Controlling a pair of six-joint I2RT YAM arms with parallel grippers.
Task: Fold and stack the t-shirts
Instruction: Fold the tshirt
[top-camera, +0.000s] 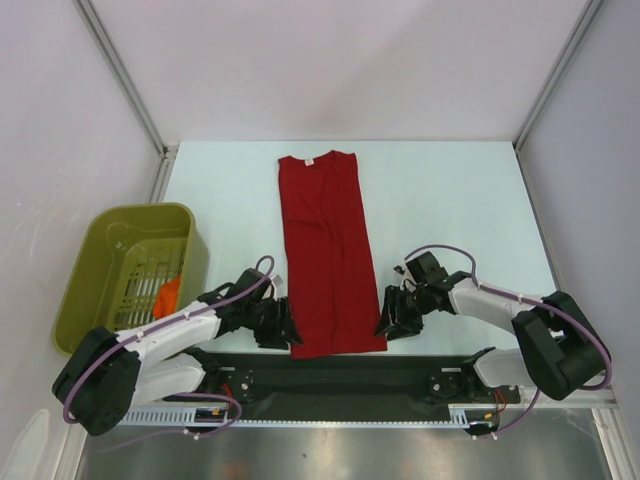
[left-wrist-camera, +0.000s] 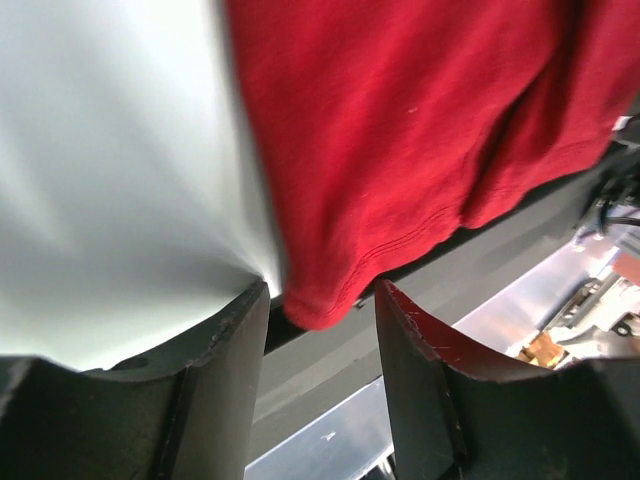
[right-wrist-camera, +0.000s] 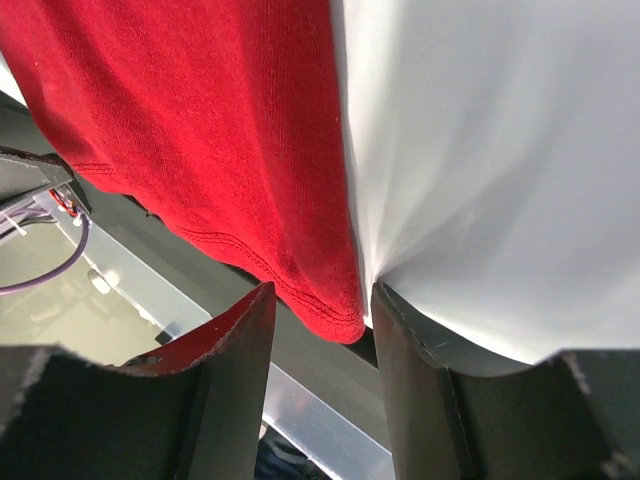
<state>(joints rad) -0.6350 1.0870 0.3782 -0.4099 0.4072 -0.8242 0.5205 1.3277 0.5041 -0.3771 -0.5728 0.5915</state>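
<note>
T-shirts on the table: you have one to count, a dark red t-shirt (top-camera: 328, 260) lying as a long strip.
Neck labels: one small white neck label (top-camera: 309, 160), at the shirt's far end.
Baskets: one olive-green basket (top-camera: 140, 209), on your left.
Things in the basket: one orange-red scrap (top-camera: 168, 295) shows; you cannot tell what it is.
Arms (top-camera: 160, 335): two, both in your view.
Grippers: two, the left gripper (top-camera: 283, 330) and the right gripper (top-camera: 388, 322).
Fingers (left-wrist-camera: 225, 380): two on each gripper, so you count four.
Purple cables (top-camera: 440, 249): two, one looping along each arm.
Tables: one white table (top-camera: 450, 200).
</note>
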